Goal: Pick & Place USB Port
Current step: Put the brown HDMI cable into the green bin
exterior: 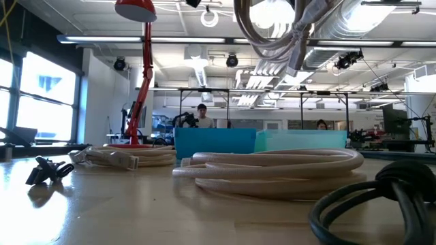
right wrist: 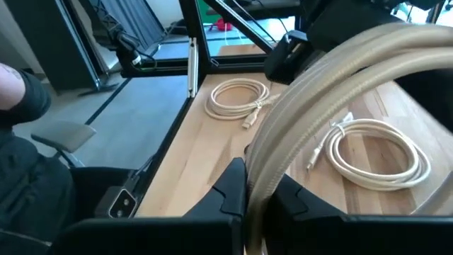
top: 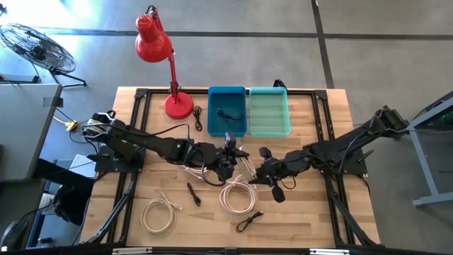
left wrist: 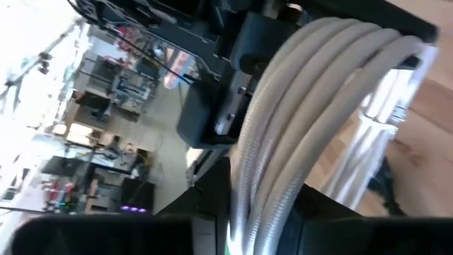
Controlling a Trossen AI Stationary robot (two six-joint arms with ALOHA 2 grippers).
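Observation:
A white USB cable coil [top: 245, 166] hangs in the air at mid-table between both grippers; the low view shows its loops and a plug end [exterior: 297, 42] high above the tabletop. My left gripper [top: 228, 159] is shut on the coil's left side, my right gripper [top: 271, 177] on its right side. Another white coil [top: 238, 195] lies flat on the table below them, and a third [top: 158, 215] lies near the front left. A blue bin [top: 226, 126] holding a black cable and an empty teal bin [top: 270, 129] stand at the far edge. My left gripper has several strands of the coil's loop [left wrist: 263, 202] pinched between its two fingers, which lie across the strands. The coil is lifted clear of the table. My right gripper pinches the bundled loop [right wrist: 263, 185] between its two fingers, across the strands, coming from the table's right. The bundle arches up and away from the fingers, clear of the table.
A red desk lamp [top: 177, 105] stands at the far left beside the blue bin. Two black cables [top: 193, 193] [top: 249, 222] lie on the near half of the table. People [exterior: 201, 116] show in the room beyond the bins.

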